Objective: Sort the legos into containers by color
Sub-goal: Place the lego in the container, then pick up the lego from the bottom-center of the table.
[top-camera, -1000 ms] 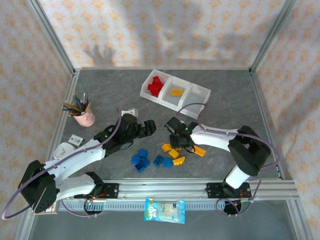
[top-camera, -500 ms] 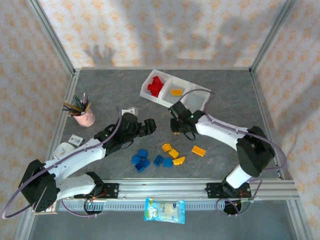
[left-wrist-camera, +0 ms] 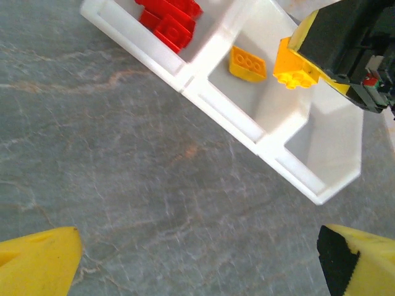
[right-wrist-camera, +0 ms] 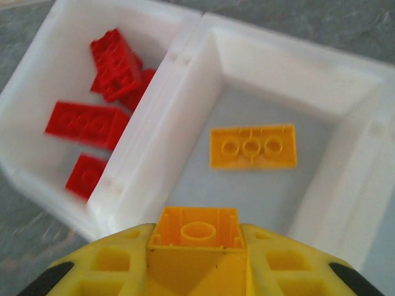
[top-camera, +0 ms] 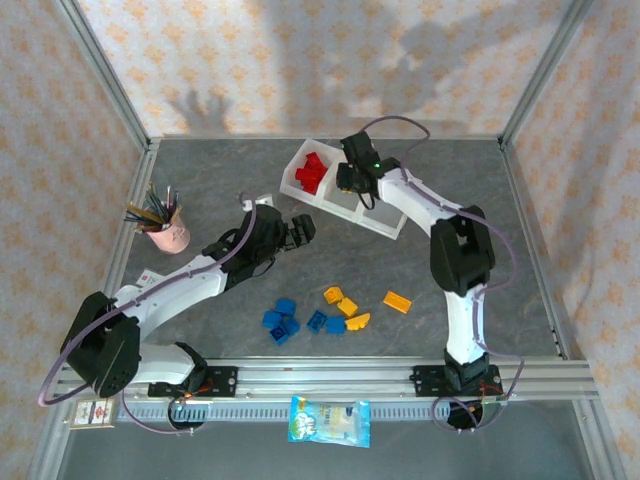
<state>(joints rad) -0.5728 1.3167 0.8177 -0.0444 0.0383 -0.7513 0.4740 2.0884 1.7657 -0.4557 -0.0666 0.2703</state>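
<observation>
Right pincer [right-wrist-camera: 197, 248] grips yellow lego [right-wrist-camera: 196, 229] (over middle compartment [right-wrist-camera: 262, 192]).

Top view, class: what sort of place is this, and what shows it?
Probably a robot lab test cell: two arms bolted to a metal rail, patterned screens framing the grey table, and toy bricks with a sorting tray.

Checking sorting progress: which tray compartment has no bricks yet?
The end compartment, farthest from the red bricks; the middle compartment holds a yellow brick.
</observation>
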